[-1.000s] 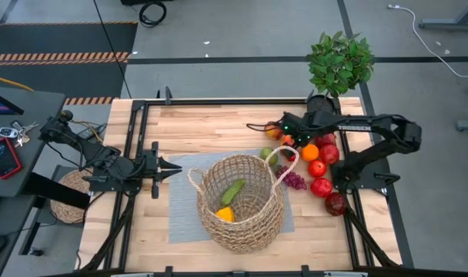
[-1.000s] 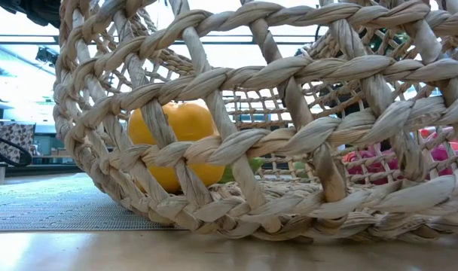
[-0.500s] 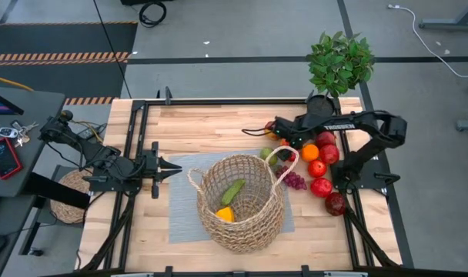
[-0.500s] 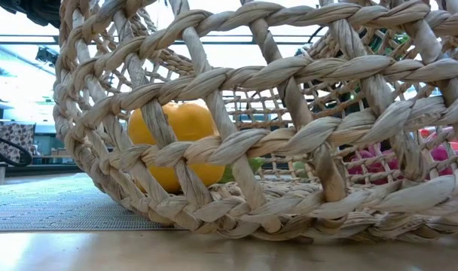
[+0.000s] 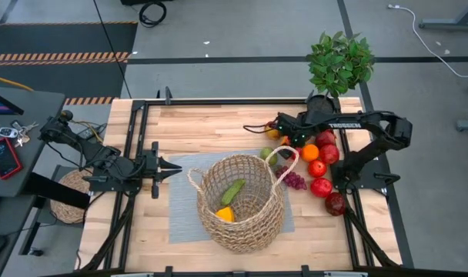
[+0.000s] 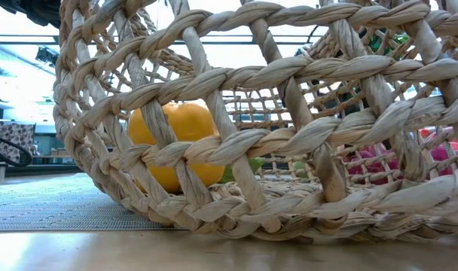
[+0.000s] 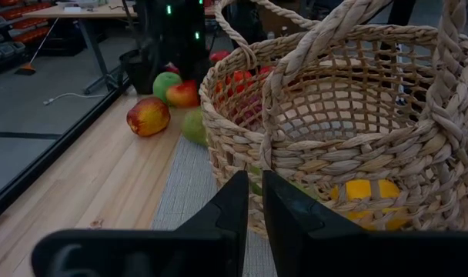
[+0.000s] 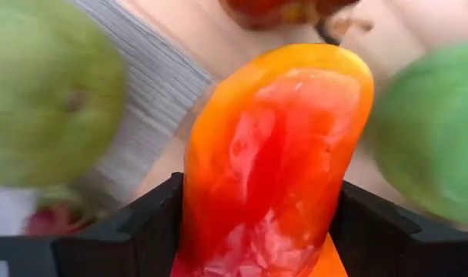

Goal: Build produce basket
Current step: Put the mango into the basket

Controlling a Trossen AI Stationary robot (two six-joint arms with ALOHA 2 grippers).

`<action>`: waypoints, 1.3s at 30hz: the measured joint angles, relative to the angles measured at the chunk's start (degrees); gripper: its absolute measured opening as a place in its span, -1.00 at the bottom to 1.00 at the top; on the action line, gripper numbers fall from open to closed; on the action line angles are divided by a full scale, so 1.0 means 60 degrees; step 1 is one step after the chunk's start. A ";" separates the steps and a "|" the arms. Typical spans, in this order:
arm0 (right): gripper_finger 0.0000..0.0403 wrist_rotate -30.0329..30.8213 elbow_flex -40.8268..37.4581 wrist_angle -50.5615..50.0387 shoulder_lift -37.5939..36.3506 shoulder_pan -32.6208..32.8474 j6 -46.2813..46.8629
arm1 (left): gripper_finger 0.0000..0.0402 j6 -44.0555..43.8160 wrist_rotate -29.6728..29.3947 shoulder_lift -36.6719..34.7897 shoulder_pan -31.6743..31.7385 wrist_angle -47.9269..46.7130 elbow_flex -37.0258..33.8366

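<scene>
The basket (image 5: 240,201) is seen on a grey mat (image 5: 184,208) in the middle of the wooden tabletop (image 5: 211,127). Inside it lie a green vegetable (image 5: 233,191) and a yellow-orange piece (image 5: 225,214). The rest of the produce (image 5: 320,168) is gathered just beside the basket on the right arm's side: red fruits, an orange, purple grapes and a green fruit. The right gripper (image 5: 282,136) is lowered among the far pieces of this pile; in the right wrist view an orange-red fruit (image 8: 276,161) is seen between its jaws, with both dark fingers (image 8: 130,231) set against its sides. The left gripper (image 5: 175,167) is held near the mat's edge, pointing at the basket, its jaws closed on nothing. A potted plant (image 5: 339,63) stands at the far edge.
</scene>
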 joint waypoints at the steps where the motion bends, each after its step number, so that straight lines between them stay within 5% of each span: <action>1: 0.40 0.0064 0.0199 -0.0192 -0.0183 0.0029 -0.0022 | -0.76 0.0000 0.0000 0.0002 0.0002 0.0000 0.0000; 12: 0.40 0.1331 0.3105 -0.1109 -0.2030 0.0435 -0.0617 | -0.76 0.0000 -0.0003 0.0004 0.0001 0.0000 0.0000; 22: 0.40 0.1831 0.4047 0.2222 -0.2960 0.2266 -0.2574 | -0.76 0.0000 -0.0003 0.0004 0.0000 0.0000 0.0000; 29: 0.40 0.1734 0.3989 0.4714 -0.2722 0.3627 -0.3110 | -0.76 0.0000 0.0001 0.0004 0.0000 0.0000 0.0000; 39: 0.41 0.2439 0.4147 0.5677 -0.1371 0.4686 -0.2790 | -0.76 -0.0002 -0.0003 0.0004 0.0002 0.0000 0.0000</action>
